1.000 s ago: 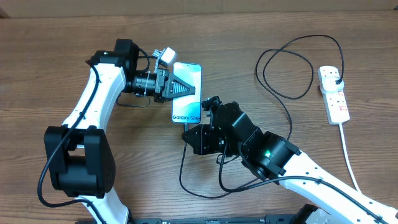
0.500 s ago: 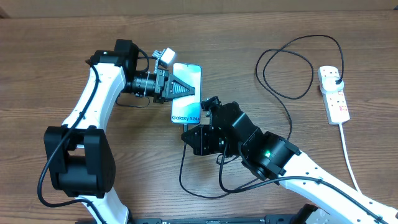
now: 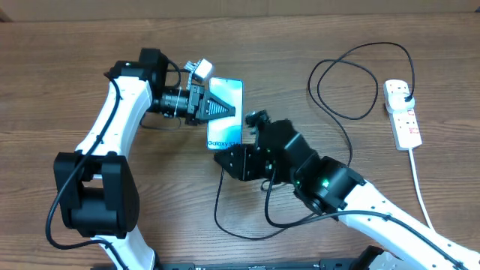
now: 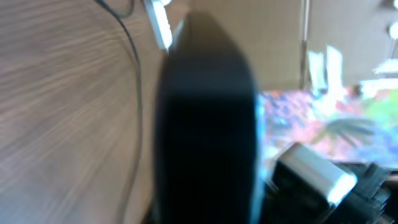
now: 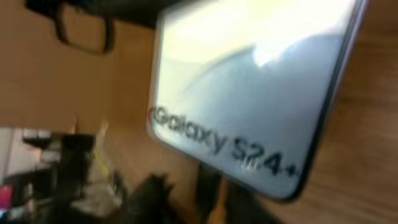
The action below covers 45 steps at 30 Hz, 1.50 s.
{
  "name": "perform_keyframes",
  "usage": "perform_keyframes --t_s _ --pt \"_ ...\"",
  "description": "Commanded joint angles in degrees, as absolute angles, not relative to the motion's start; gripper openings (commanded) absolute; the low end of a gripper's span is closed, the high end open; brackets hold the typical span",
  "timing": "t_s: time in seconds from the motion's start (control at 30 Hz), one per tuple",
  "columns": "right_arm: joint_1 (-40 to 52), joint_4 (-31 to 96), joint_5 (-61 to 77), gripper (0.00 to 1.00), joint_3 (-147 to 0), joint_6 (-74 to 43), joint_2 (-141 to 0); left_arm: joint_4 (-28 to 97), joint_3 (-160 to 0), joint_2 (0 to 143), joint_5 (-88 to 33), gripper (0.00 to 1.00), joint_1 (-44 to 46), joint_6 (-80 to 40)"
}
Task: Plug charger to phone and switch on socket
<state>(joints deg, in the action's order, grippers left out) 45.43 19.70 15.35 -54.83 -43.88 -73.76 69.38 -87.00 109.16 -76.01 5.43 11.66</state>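
The phone (image 3: 225,135) has a lit light-blue screen reading "Galaxy S24" and is held above the table. My left gripper (image 3: 220,107) is shut on its left edge. In the left wrist view the phone (image 4: 205,137) is a blurred dark slab, edge-on. My right gripper (image 3: 229,157) is at the phone's bottom edge, opening around the charger's small plug tip. The right wrist view shows the screen (image 5: 249,93) close up, with my right gripper (image 5: 219,198) just under its lower edge. The black cable (image 3: 216,204) loops below. The white power strip (image 3: 406,124) lies far right with the white plug (image 3: 405,93) in it.
The cable makes a large loop on the table between the right arm and the power strip. The strip's thick white cord (image 3: 421,187) runs down toward the front right edge. The left arm reaches in from the left.
My right gripper has moved up a little, closer to the phone's bottom edge. The left gripper and the phone have not moved.
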Motion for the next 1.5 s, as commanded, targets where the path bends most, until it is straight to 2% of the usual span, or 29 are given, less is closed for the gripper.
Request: perform_keyframes --t_s 0.0,0.07,0.3,0.57,0.77,0.93,1.03,1.13,1.3,1.47 --pt "41.39 20.01 3.95 0.71 -56.42 -43.00 -73.73 71.16 -86.30 109.01 -74.48 0.04 7.20 11.99" --pt "41.39 23.18 3.95 0.79 -56.42 -43.00 -73.73 70.94 -86.30 109.01 -72.90 0.04 7.14 12.01" --pt "40.27 34.11 6.92 0.84 -56.42 -41.71 -73.73 71.42 -86.30 109.01 -72.27 0.04 7.16 12.01" --pt "29.21 27.11 39.90 0.83 -56.40 -36.88 -73.73 71.77 -86.30 109.01 -88.09 0.04 7.22 14.70" --pt "24.62 19.18 53.10 0.76 -56.25 -36.82 -74.19 72.18 -86.30 109.01 -90.61 0.04 9.04 13.43" --pt "24.73 18.04 54.15 0.66 -56.25 -37.01 -76.47 72.10 -86.32 109.01 -90.61 0.04 12.43 10.66" --pt "24.73 17.74 54.61 0.55 -56.25 -37.32 -78.37 71.96 -86.48 109.01 -90.65 0.04 13.54 10.20" --pt "24.73 14.41 59.40 0.49 -56.25 -37.91 -80.34 71.90 -86.96 109.01 -90.65 0.04 13.50 10.26" --pt "24.73 7.68 64.29 0.47 -56.25 -41.21 -81.25 71.70 -89.12 109.01 -90.65 0.04 13.41 10.24" --pt "24.73 7.31 65.01 0.49 -56.25 -42.81 -81.25 71.46 -92.97 109.01 -90.65 0.04 13.41 10.22"
